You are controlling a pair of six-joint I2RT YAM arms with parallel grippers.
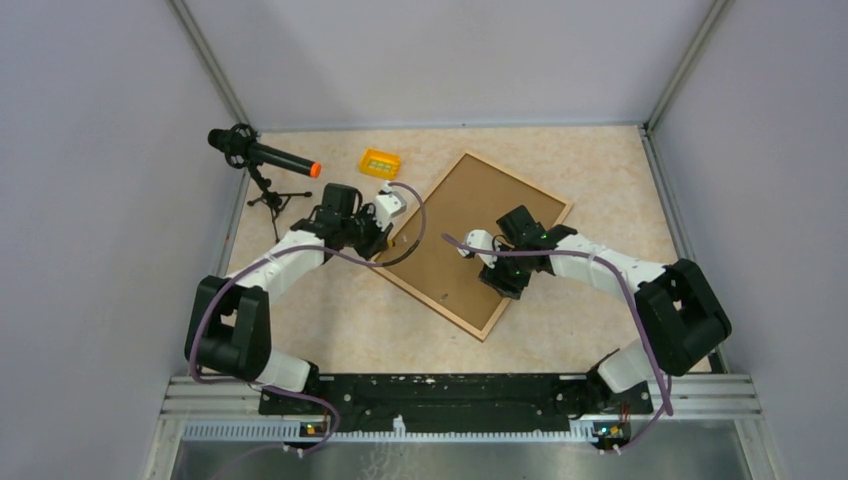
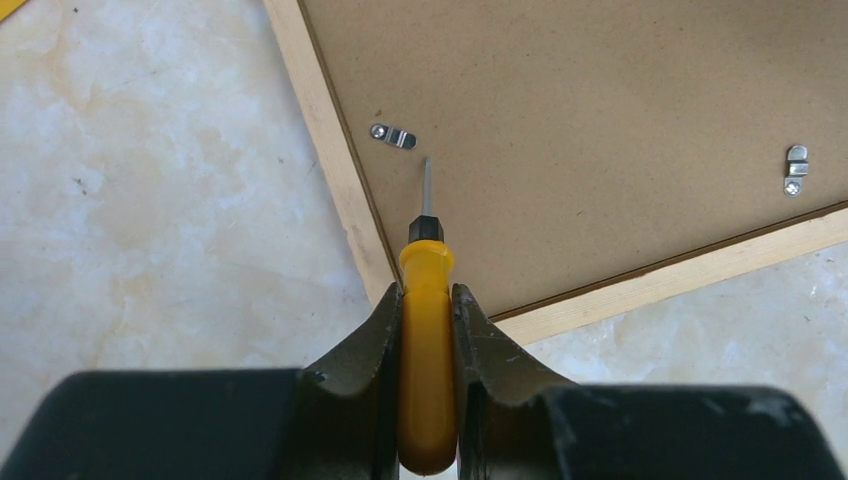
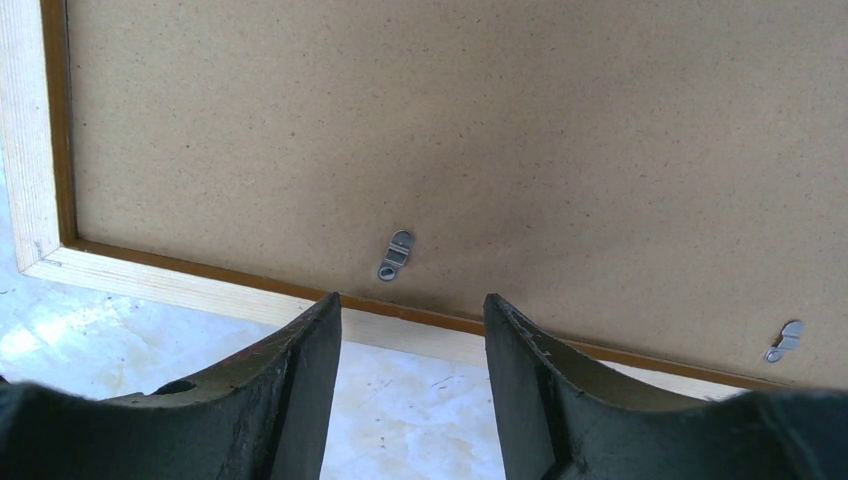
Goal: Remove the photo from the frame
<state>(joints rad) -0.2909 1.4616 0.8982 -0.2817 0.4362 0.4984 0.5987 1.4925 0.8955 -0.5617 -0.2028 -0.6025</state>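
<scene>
Brown fibreboard faces up: the frame lies back-up on the table, turned diagonally, between the two arms. I cannot see the photo in any view.

Left gripper is closed snugly on a yellow-handled screwdriver. The handle is clamped between both fingers and the shaft points out over the frame's corner. Its tip sits just beside a metal clip near one rim; I cannot tell if it touches the board. A second clip sits by the adjoining rim, well apart from the tip.

Right gripper is part open with nothing between its jaws. It hangs above the frame's edge, in line with a rim clip.

A telescope on a stand and a yellow bin stand at the table's far left, apart from the frame
</scene>
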